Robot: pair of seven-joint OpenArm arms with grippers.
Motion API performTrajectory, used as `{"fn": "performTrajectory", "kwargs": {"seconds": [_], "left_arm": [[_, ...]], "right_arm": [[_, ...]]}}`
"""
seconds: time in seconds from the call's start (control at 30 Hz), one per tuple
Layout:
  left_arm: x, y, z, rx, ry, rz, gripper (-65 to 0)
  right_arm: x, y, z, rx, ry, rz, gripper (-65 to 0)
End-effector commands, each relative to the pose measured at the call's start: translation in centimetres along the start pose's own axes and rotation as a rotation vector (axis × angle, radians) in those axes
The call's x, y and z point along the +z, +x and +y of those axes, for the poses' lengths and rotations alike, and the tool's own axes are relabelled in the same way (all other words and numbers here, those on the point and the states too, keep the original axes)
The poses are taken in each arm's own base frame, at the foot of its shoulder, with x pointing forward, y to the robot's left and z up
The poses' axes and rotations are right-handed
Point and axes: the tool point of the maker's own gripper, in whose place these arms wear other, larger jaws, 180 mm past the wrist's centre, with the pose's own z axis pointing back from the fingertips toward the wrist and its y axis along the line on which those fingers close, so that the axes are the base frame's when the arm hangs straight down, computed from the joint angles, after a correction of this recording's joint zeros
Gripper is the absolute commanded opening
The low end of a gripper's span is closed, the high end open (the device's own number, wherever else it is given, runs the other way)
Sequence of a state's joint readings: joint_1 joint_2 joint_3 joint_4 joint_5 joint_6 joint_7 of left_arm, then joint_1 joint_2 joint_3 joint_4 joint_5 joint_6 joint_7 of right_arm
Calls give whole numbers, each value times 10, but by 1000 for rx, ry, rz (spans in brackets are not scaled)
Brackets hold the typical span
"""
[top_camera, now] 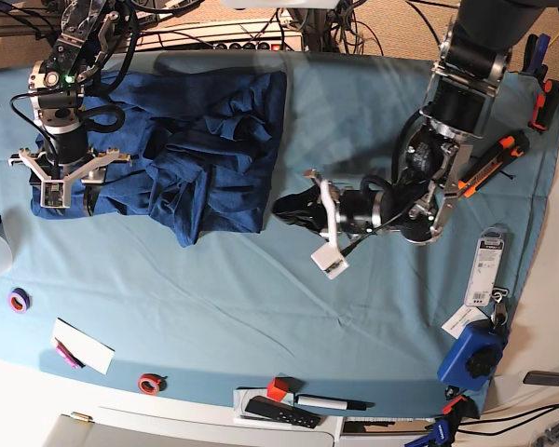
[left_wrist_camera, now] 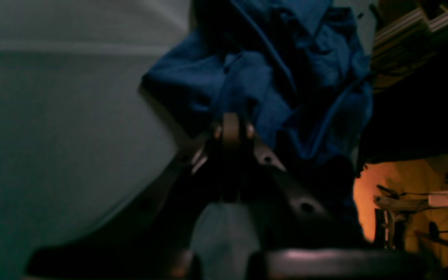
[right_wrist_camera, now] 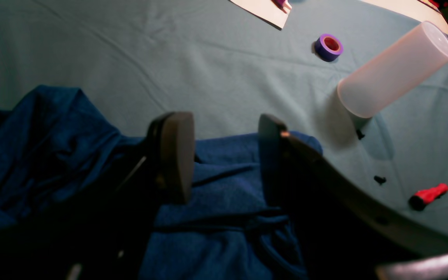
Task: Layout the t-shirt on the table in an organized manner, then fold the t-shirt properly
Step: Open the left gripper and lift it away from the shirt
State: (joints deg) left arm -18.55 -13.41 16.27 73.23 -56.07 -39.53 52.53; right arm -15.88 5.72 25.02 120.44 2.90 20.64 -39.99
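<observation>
The dark navy t-shirt [top_camera: 191, 149] lies crumpled in a wrinkled heap at the back left of the teal-draped table [top_camera: 261, 298]. My right gripper [top_camera: 61, 191] hangs over the shirt's left edge. In the right wrist view this gripper [right_wrist_camera: 224, 155] is open, its two dark fingers [right_wrist_camera: 175, 155] standing well above the blue cloth [right_wrist_camera: 224, 202] with nothing between them. My left gripper [top_camera: 293, 209] is held well above the table to the right of the shirt. In the left wrist view it [left_wrist_camera: 231, 124] is shut, its tips pointing at the shirt's [left_wrist_camera: 270, 77] near edge, with no cloth visibly pinched.
A translucent cup [right_wrist_camera: 395, 70], a purple tape roll [right_wrist_camera: 328, 46], a red marker [right_wrist_camera: 428, 194] and a paper card [right_wrist_camera: 265, 9] lie near the right gripper. A red tape roll [top_camera: 149, 382], boxes and tools [top_camera: 470, 354] line the front and right edges.
</observation>
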Motion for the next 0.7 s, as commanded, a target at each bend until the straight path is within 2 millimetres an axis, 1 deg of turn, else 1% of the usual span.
{"fn": "performTrajectory", "kwargs": {"seconds": [0.0,0.17,0.4,0.5,0.6,0.67], "left_arm": [[6,21,-2,-36,-10,-48,-650],[10,25,-5,-61,-7,-54,-650],[10,22,-7,-58,-10,-57,-650],[12,35,-5,-75,3,-115,-650],[14,51,3,-128,48,-161,-650],[15,55,8,-162,79,-172,-650]], "right_arm": [[2,16,-5,10,-12,-61,-381],[2,17,-6,17,-18,-70,-381],[2,17,-13,67,-52,-63,-381],[2,17,-12,66,-52,-64,-381],[2,17,-12,66,-52,-64,-381],[2,17,-12,66,-52,-64,-381]]}}
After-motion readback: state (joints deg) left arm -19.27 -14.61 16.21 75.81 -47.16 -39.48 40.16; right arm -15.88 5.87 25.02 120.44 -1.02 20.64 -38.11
